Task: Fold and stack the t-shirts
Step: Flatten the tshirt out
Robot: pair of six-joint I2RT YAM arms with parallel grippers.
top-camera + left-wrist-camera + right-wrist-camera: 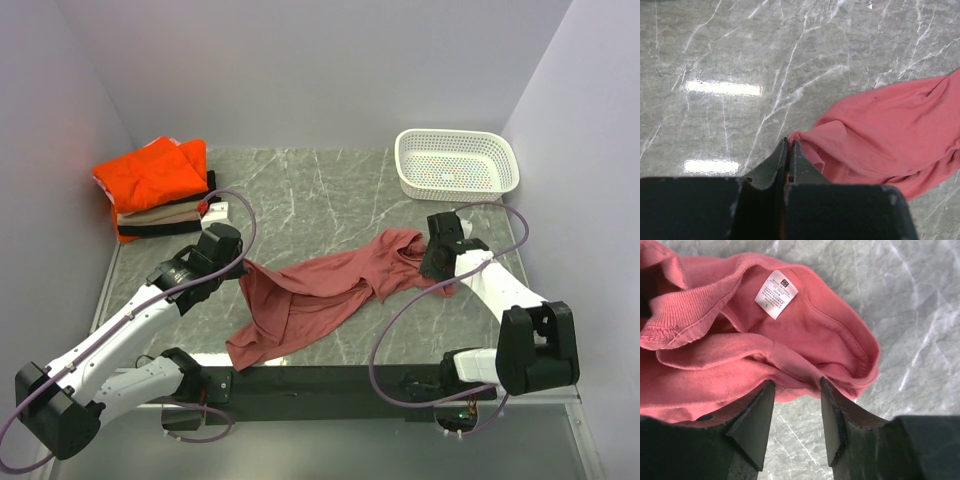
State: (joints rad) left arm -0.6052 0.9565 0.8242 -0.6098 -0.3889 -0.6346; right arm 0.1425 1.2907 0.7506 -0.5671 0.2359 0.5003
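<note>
Red shirt [310, 295] lies crumpled at centre, unfolded; folded shirts [150, 185] stacked far left. We note left claw [790, 142] pinched shut on its corner, right claw [797, 381] parted around the collar [860, 355], not gripping.

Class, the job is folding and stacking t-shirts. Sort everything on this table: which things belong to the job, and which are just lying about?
Belongs to the job:
salmon t-shirt, lying crumpled
orange t-shirt, beige t-shirt and black t-shirt, folded and stacked at the far left

Just lying about:
white basket, far right
</note>
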